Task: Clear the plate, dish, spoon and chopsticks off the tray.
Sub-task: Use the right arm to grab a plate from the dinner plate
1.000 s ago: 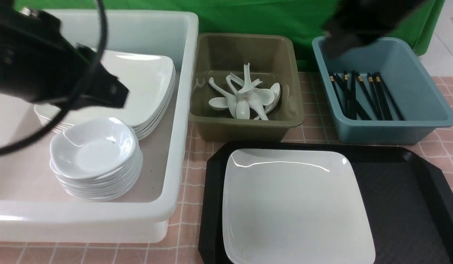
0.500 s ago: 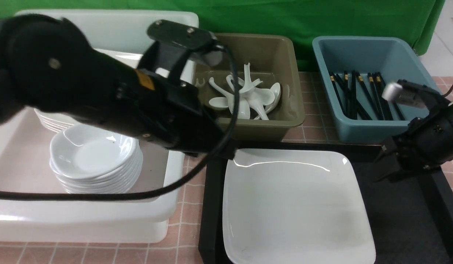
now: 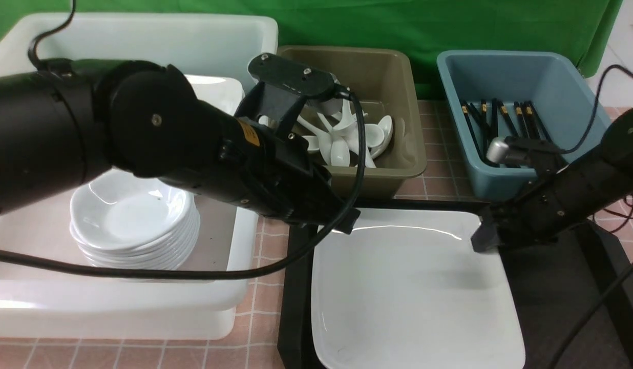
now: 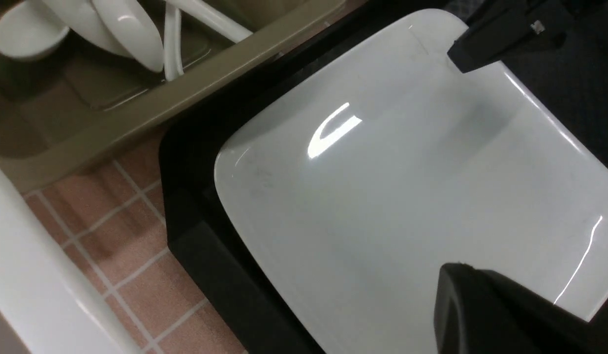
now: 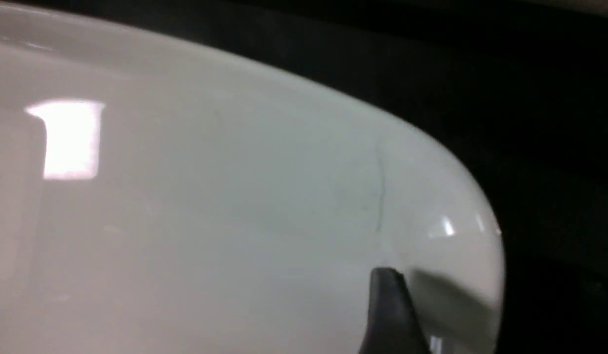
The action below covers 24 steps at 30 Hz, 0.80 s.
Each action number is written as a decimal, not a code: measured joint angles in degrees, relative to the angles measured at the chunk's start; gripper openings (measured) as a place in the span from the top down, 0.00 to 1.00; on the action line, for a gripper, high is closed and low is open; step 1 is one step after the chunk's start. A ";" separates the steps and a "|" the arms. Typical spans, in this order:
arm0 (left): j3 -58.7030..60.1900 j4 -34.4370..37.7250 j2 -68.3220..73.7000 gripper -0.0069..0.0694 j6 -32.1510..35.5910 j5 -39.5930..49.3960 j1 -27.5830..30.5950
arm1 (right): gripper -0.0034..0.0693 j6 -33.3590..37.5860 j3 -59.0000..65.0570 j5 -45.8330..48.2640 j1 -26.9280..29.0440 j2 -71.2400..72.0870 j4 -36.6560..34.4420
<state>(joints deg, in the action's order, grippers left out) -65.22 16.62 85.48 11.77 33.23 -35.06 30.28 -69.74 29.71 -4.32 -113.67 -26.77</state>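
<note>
My left claw [image 3: 347, 221], pressed together, hides the ten o'clock corner of the plate [image 3: 414, 292]. My right claw [image 3: 483, 238] is at its two o'clock corner; I can't tell if it is spread.

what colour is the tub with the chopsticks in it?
Muted blue. The tub shows best in the front view, behind the tray's far right edge.
</note>
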 joint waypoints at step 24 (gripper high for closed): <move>0.00 -12.20 -4.33 0.91 -10.65 1.62 0.00 | 0.86 1.65 0.05 12.92 0.78 19.26 -0.72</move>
<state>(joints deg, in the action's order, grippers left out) -65.22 4.42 81.15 1.12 34.86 -35.06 31.93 -69.70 42.64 -3.53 -94.41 -27.49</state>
